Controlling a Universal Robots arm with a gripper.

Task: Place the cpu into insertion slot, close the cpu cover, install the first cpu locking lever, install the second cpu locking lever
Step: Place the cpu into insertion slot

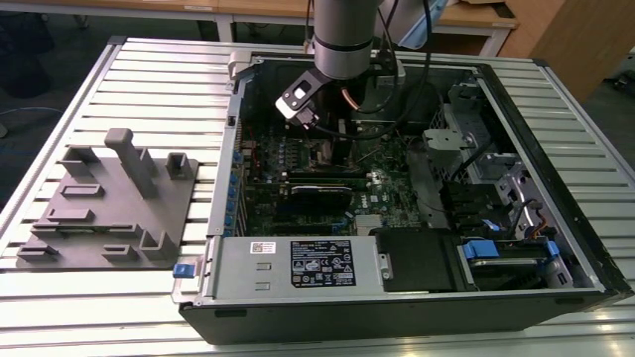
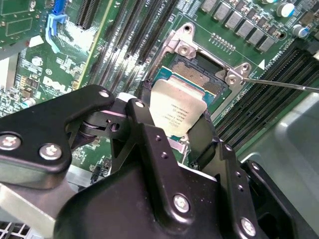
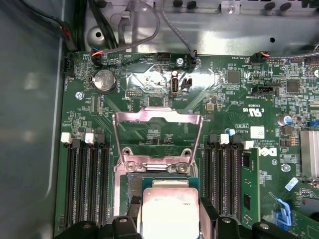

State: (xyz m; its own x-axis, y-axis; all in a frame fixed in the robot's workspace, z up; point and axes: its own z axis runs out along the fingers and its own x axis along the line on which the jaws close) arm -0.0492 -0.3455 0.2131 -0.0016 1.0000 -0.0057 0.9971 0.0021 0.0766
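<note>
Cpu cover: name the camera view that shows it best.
The first wrist view. The cpu cover stands swung open beyond the cpu, its whole silver frame and window facing the camera. The second wrist view catches its hinge end, foreshortened. In the exterior view it lies under the arm, too small to judge.

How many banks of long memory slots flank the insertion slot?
2: one bank beside the insertion slot, the other across it; the fingers holding the cpu may hide their ends.
</note>
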